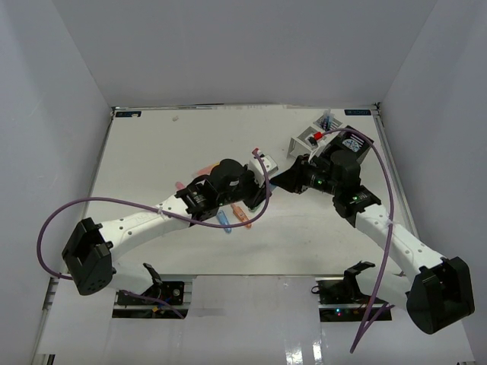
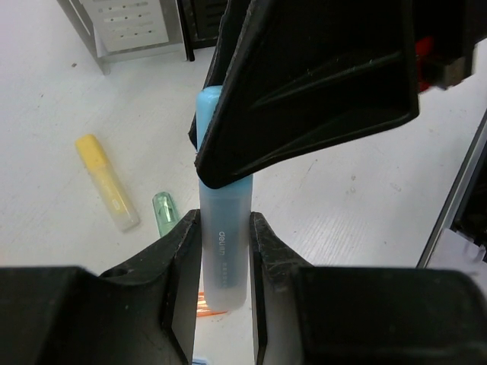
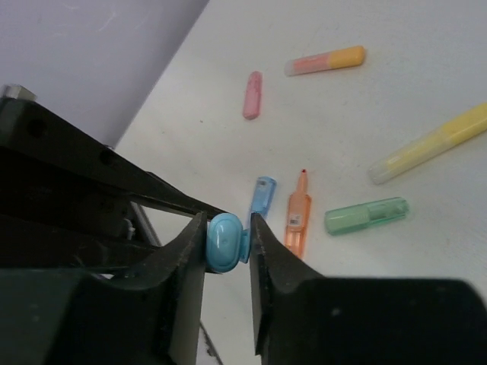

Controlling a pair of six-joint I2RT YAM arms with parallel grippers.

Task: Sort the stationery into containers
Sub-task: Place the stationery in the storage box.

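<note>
Gripping the barrel of a pale blue translucent plastic marker (image 2: 223,262), the left gripper (image 2: 223,232) is holding narrow, both pads pressing the barrel's sides.

- Axis: the marker's length is running straight from the left fingers toward the right gripper (image 3: 227,224).
- Right gripper: its jaws are pinching the rounded cap end, the pads apparently touching both sides.
- Position: the marker is hanging in the air between the two arms, over the white worktop (image 1: 152,152), right of its middle.
- Nearer arm: the right arm is reaching from beside the white slatted organiser box (image 1: 306,139) at the far right corner, so a pass from left to right seems likely.
- Loose below: yellow marker (image 3: 434,143), green marker (image 3: 367,215), orange marker (image 3: 298,220) and pink marker (image 3: 253,95) are lying flat.
</note>
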